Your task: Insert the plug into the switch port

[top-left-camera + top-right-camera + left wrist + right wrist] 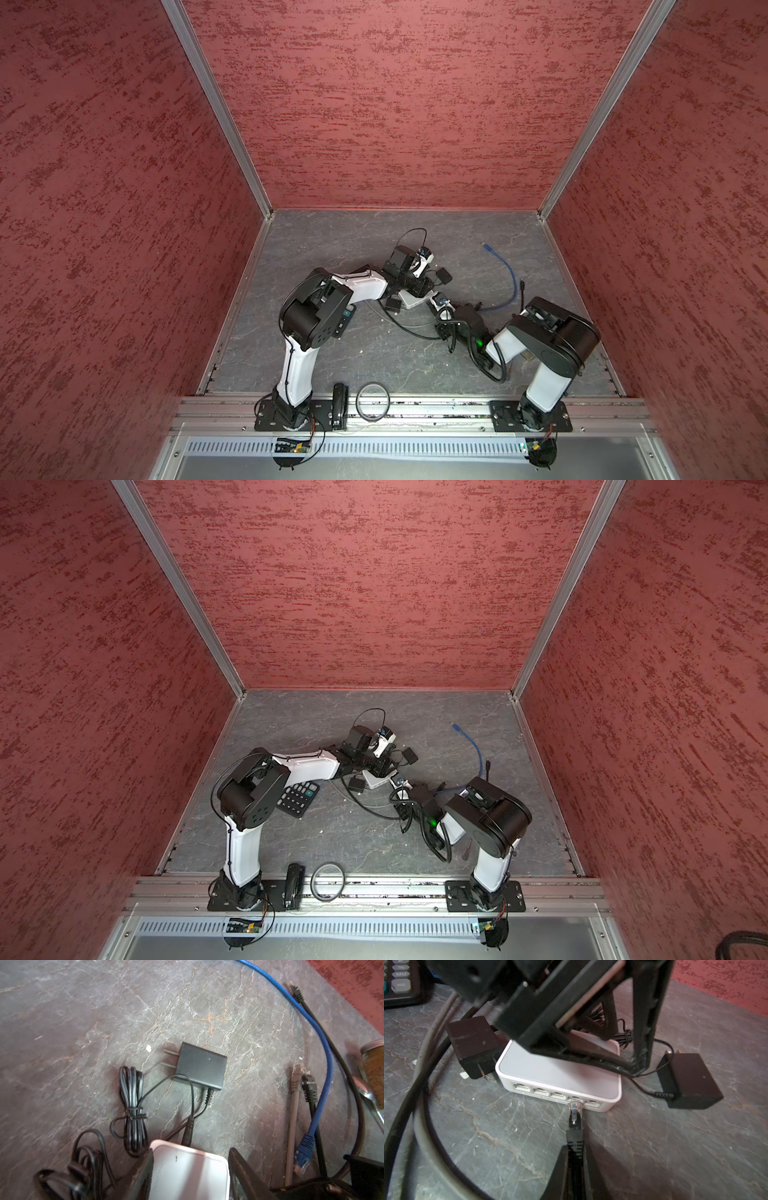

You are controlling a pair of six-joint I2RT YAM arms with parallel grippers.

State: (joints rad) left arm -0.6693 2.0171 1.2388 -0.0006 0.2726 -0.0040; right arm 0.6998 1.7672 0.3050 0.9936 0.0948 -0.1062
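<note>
The left arm [297,370] and right arm [544,386] are clad white, jointed black. A green light [479,343] is noted at the right elbow's nine o'clock.

Top-down view of a desk [332,249] boxed in by red walls [415,104] on three sides. Bare desk lay open toward 10, 11 and 12 o'clock, and along the near edge at 6. The centre was crowded. The left end effector [190,1151] clasped the white switch [550,1068] from above, closing that approach. A black adapter [475,1047] sat just beside the switch at 8 o'clock, and a second adapter [689,1080] at 1. A looped black cable [415,1084] fenced 6, a blue cable [330,1064] crossed 2, and a calculator [299,798] filled 9. Before the ports stood only the right end effector [575,1159], pinching the plug [574,1124].
</note>
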